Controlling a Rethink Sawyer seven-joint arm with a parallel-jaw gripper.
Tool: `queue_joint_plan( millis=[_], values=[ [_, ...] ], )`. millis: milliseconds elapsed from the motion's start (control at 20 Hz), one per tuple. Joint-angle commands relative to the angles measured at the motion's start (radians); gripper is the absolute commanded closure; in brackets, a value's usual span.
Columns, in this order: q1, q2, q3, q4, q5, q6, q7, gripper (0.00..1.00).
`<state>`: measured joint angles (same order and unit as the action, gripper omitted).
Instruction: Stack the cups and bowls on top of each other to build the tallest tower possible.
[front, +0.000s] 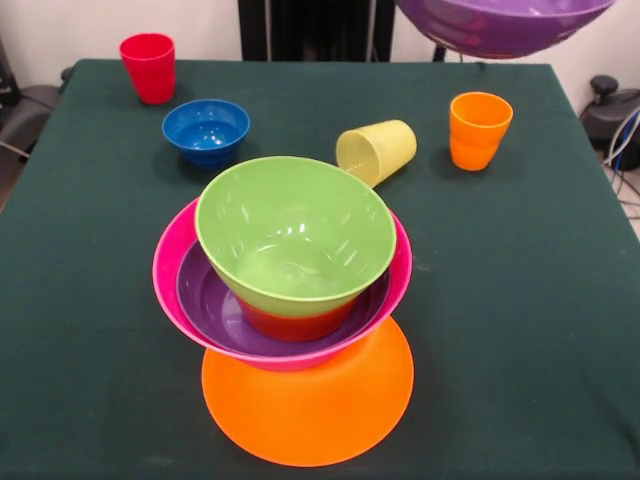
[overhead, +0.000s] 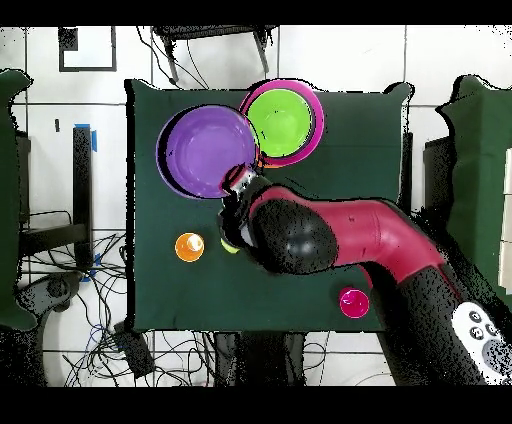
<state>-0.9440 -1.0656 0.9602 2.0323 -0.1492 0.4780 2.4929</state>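
Note:
The tower stands at the table's front in the front view: an upturned orange bowl (front: 305, 410), a hot pink bowl (front: 168, 270), a purple bowl (front: 215, 315), a small red-orange bowl (front: 295, 322) and a lime green bowl (front: 295, 235) on top. From overhead the green bowl (overhead: 280, 120) shows inside the pink rim. My gripper (overhead: 238, 181) is shut on the rim of the second purple bowl (overhead: 205, 150) and holds it in the air (front: 500, 25), beside the tower. The blue bowl (front: 206, 130), red cup (front: 148, 67) and orange cup (front: 480, 130) stand on the cloth. The pale yellow cup (front: 377, 150) lies on its side.
The dark green cloth (front: 520, 300) covers the whole table. My red and black arm (overhead: 340, 235) reaches across the table in the overhead view and hides the blue bowl there. Cables and equipment lie on the floor around the table.

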Motion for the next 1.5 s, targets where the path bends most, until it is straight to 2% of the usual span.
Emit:
queue_joint_plan(
  millis=[50,350,750,1200,1500],
  values=[
    [0.056,0.085,-0.1,-0.206,-0.085,0.155,-0.136,1.0],
    [0.059,0.11,-0.128,-0.269,-0.119,0.189,-0.141,1.0],
    [0.06,0.22,-0.155,-0.379,-0.194,0.21,-0.187,1.0],
    [0.05,0.323,-0.166,-0.454,-0.271,0.185,-0.225,1.0],
    [0.037,0.369,-0.16,-0.466,-0.311,0.164,-0.241,1.0]
  ],
)
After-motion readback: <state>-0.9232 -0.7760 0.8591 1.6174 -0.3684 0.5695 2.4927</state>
